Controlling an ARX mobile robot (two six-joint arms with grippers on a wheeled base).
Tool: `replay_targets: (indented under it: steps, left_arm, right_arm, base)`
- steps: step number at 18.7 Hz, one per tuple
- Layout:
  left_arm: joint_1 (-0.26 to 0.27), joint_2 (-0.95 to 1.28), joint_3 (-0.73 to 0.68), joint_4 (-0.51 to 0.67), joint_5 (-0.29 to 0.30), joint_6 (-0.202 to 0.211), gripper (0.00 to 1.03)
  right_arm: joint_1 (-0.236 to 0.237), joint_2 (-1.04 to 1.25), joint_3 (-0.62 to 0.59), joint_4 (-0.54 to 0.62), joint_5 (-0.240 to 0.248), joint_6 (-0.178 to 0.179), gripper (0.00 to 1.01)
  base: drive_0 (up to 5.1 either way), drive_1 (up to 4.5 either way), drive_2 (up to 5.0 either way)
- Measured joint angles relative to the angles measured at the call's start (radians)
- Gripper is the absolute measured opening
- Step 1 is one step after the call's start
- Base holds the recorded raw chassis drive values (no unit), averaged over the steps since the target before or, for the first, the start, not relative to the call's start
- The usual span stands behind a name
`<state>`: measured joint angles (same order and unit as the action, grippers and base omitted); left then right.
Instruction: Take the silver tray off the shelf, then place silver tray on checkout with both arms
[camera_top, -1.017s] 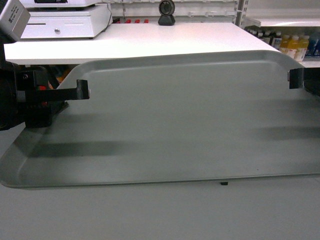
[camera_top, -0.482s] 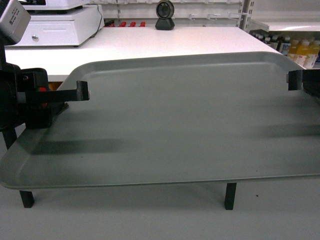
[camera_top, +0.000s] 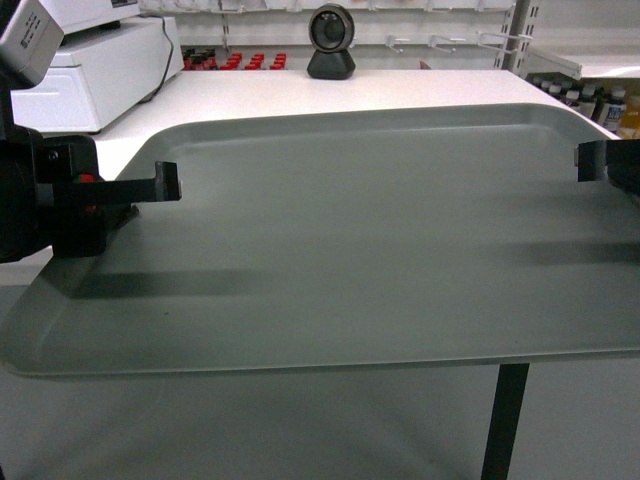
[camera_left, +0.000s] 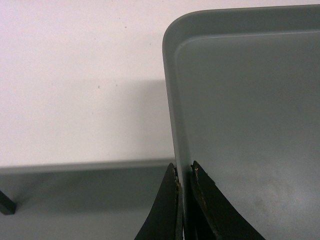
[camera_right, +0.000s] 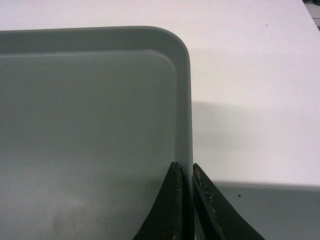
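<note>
White table (camera_top: 420, 90) surface fills the background of all three views, with store shelving behind it in the head view.

Left pincer (camera_left: 184, 200): clamped on the left rim of the silver tray (camera_top: 360, 230). In the left wrist view the two dark fingers (camera_left: 167, 210) stand one on each side of the upturned rim, with the rim pinched between them. In the head view the left pincer (camera_top: 165, 182) reaches in from the left edge, with small red marks on its black body and a grey box (camera_top: 30, 40) above it.

Right pincer (camera_right: 185, 200): clamped on the right rim of the silver tray (camera_right: 90, 130). The right wrist view shows the same arrangement, one finger (camera_right: 172, 210) inside the rim and one outside. In the head view only the tip of the right pincer (camera_top: 590, 160) shows at the right edge.

Tray position: held between both pincers, roughly level, long side across the head view. The far rounded corners lie over the white table, and both wrist views show the tray's shadow on the tabletop beside the rim. The near part of the tray extends out past the table edge, above the grey floor. Whether the tray touches the tabletop cannot be told.

Beyond the tray: a black round scanner (camera_top: 330, 42) stands at the far edge of the table, and a white register box (camera_top: 95, 70) stands at the far left. A black table leg (camera_top: 505, 420) shows below the tray's near edge.
</note>
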<state>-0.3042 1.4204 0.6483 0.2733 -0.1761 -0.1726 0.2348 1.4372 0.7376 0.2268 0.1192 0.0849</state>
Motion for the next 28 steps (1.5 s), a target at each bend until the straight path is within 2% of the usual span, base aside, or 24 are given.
replay_targets:
  steps: [15,28]
  left_arm:
    - [0.000,0.002,0.001,0.004,0.000,0.000,0.04]
    - [0.000,0.002,0.000,0.003,0.000,0.000,0.04]
  right_arm:
    - [-0.001,0.000,0.001,0.004,0.000,0.000,0.03]
    - [0.000,0.000,0.001,0.001,0.000,0.000,0.03]
  base:
    - [0.0,4.23,-4.2]
    - [0.0,0.00,0.0]
